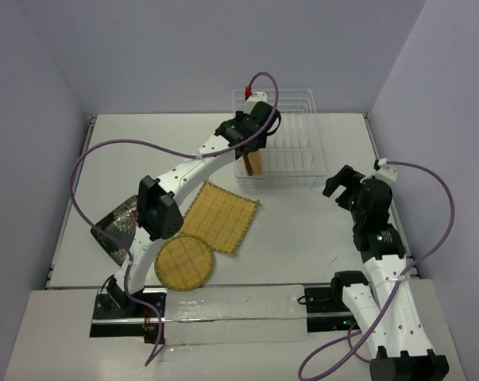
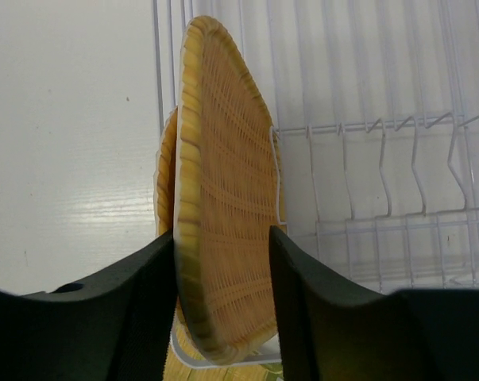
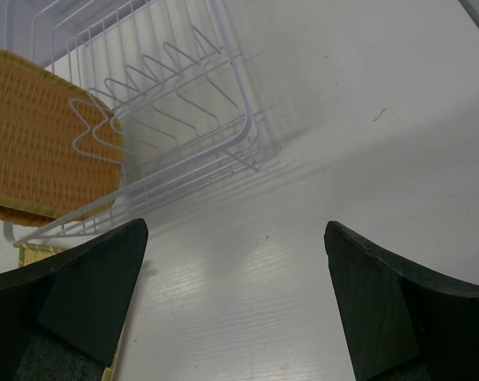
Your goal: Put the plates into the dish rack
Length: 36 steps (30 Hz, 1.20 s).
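Note:
The white wire dish rack (image 1: 296,151) stands at the back of the table. My left gripper (image 1: 253,149) is at its left end, opening around an orange woven plate (image 1: 256,164) that stands on edge between the dividers. In the left wrist view the fingers (image 2: 144,302) straddle this plate (image 2: 227,198). A second orange plate (image 2: 164,182) stands just behind it in the rack (image 2: 382,230). The yellow square plate (image 1: 219,216), yellow round plate (image 1: 183,262) and black floral plate (image 1: 116,226) lie on the table. My right gripper (image 1: 340,184) is open and empty, right of the rack (image 3: 183,103).
The left arm's purple cable arches over the rack's back. Grey walls close in the table on three sides. The right wrist view shows the orange plate (image 3: 40,135) in the rack and bare white table (image 3: 318,159) ahead of the right gripper (image 3: 235,226).

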{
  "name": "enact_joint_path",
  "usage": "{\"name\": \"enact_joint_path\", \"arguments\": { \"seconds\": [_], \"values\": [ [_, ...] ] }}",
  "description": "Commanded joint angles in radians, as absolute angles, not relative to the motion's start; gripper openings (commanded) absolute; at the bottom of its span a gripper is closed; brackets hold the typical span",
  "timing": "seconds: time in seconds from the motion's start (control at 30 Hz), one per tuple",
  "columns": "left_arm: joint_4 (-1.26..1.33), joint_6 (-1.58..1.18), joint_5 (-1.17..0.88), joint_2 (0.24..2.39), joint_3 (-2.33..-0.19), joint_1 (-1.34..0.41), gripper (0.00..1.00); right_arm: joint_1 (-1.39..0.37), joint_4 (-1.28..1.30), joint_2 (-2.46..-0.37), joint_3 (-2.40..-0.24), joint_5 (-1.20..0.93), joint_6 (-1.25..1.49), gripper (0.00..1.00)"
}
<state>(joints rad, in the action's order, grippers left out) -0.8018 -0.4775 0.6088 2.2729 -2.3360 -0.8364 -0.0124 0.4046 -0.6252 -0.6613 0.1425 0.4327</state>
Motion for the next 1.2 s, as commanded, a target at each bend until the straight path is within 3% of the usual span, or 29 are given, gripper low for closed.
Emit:
{"name": "enact_joint_path", "arguments": {
  "seconds": [0.0,0.3,0.53,0.73,0.97,1.17],
  "values": [
    [-0.729,-0.423,0.629,2.152,-2.346,-0.854,0.6,-0.008,0.366,-0.625,-0.661,0.15,0.439,1.0],
    [-0.719,-0.399,0.651,2.008,-2.273,-0.882,0.67,-0.008,0.366,-0.612,-0.664,0.142,0.439,1.0],
    [-0.756,-0.454,0.649,1.849,-2.142,-0.859,0.92,-0.008,0.365,-0.596,-0.664,0.106,0.434,1.0],
    [-0.628,-0.533,0.444,1.56,-1.699,-0.724,0.97,-0.008,0.354,-0.58,-0.656,0.036,0.426,1.0],
    [-0.373,-0.473,-0.025,1.263,-1.128,-0.545,0.99,-0.011,0.327,-0.584,-0.642,-0.084,0.42,1.0],
    [-0.197,-0.469,-0.215,1.197,-0.881,-0.457,0.99,-0.028,0.321,-0.603,-0.607,-0.181,0.423,1.0]
  ]
}}
